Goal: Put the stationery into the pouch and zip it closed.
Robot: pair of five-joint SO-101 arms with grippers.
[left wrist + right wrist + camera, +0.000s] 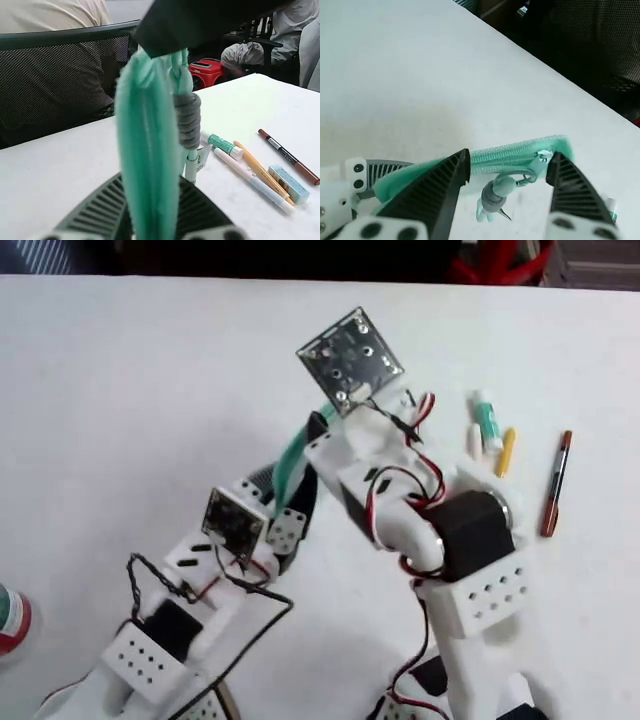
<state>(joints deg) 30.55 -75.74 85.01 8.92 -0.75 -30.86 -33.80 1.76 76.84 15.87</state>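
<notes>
White tabletop, mesh chairs behind. Left pincer is clamped on the green pouch, which stands on edge. In high view its long axis runs approx 1–7 o'clock. Right pincer gapes wide and empty, jaws either side of the zip pull w/o touching, so the right arm's nearer it. Stationery lies loose at approx 3 o'clock of the pouch, well apart, not yet in.

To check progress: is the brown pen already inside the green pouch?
No, the brown pen lies on the white table beside the eraser, outside the green pouch.
</notes>
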